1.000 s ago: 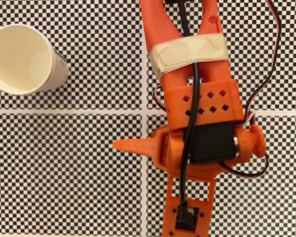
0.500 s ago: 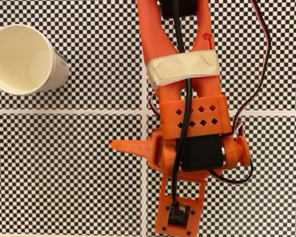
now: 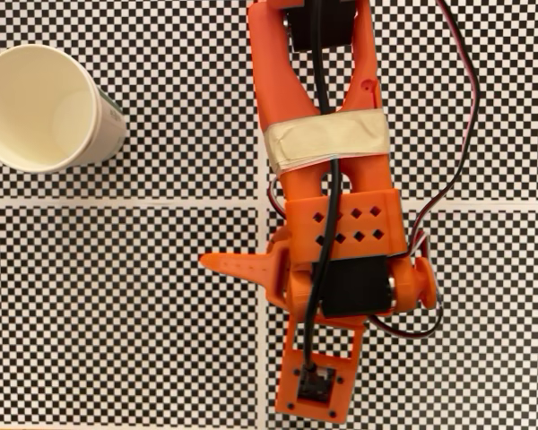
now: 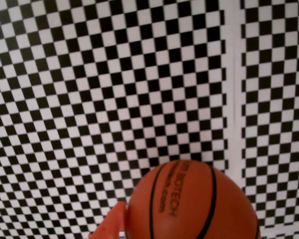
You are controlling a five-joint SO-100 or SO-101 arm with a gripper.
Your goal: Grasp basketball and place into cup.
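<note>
The basketball (image 4: 192,201), orange-brown with black seams and small print, lies on the checkered surface at the bottom of the wrist view. One orange fingertip (image 4: 112,225) sits right at its left side. In the fixed view the orange gripper (image 3: 251,273) hangs over the middle of the table, its moving jaw swung far out to the left, so it stands open. The arm's body hides the ball in that view. The cream-white cup (image 3: 45,107) stands upright at the top left, mouth empty, well away from the gripper.
The checkered mat (image 3: 117,313) has a white line crossing (image 3: 262,204) beside the arm. Red and black cables (image 3: 466,116) loop to the right of the arm. Open mat lies between the gripper and the cup.
The arm has shifted slightly left and looks smaller, as if lowered toward the table. The jaw stays swung out. The cup has not moved.
</note>
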